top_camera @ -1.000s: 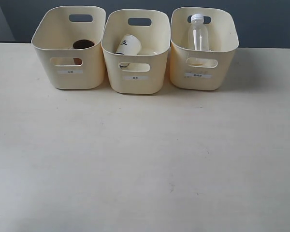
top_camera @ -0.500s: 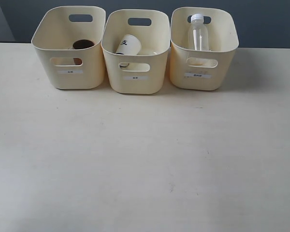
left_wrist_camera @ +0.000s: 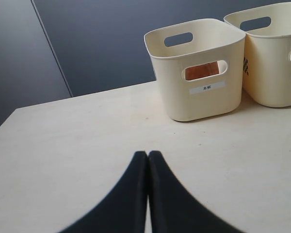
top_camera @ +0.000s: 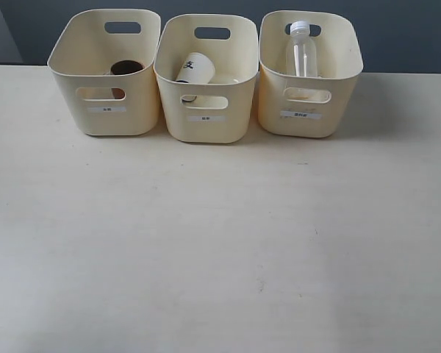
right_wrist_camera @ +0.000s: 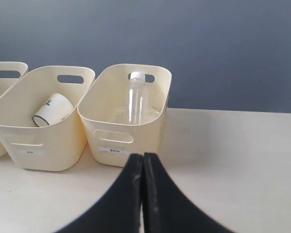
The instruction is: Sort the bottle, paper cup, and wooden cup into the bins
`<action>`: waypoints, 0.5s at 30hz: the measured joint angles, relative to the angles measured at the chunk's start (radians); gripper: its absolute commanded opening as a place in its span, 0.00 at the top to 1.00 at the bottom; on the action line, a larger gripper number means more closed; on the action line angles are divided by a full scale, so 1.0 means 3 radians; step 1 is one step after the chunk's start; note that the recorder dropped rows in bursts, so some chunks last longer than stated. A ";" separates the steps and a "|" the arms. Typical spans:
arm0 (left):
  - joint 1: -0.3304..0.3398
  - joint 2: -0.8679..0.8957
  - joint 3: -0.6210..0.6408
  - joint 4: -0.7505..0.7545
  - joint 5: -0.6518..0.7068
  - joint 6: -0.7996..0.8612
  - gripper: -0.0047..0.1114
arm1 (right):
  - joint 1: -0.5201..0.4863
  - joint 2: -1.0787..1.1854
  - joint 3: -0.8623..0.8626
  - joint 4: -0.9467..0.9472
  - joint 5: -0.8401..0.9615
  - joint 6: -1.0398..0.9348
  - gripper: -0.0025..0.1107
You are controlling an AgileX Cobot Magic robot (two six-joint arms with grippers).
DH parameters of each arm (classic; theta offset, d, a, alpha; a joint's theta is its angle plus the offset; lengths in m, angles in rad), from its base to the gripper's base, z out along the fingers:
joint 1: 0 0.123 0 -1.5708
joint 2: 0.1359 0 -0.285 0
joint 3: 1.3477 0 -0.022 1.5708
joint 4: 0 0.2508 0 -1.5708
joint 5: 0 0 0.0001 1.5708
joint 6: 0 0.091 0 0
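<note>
Table: pale cream top; dark blue-grey wall behind.
Bins: three cream plastic bins in a row along the 12 o'clock edge of the table in the exterior view, sides nearly touching; each has oval handle cut-outs and a small white label on the front.
Left bin: at 11 o'clock; holds the wooden cup, dark reddish-brown, rim visible above the front wall; its brown side shows through the front cut-out in the left wrist view.
Middle bin: at 12 o'clock; holds the paper cup, white, tipped on its side, black mark facing out; also seen from the right wrist.
Right bin: at 1 o'clock; holds the bottle, clear, white cap, standing upright toward the rear wall.
Left gripper: black fingers pressed together, nothing between them; over bare table, well apart from the bins.
Right gripper: fingers closed tip to tip, empty; high above the table, well away from the right bin.
</note>
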 measured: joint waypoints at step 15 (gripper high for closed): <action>0.0000 0.0000 0.0000 0.0000 0.0000 0.0000 0.96 | 0.0000 0.0000 0.0976 -0.0818 -0.0095 0.1348 0.98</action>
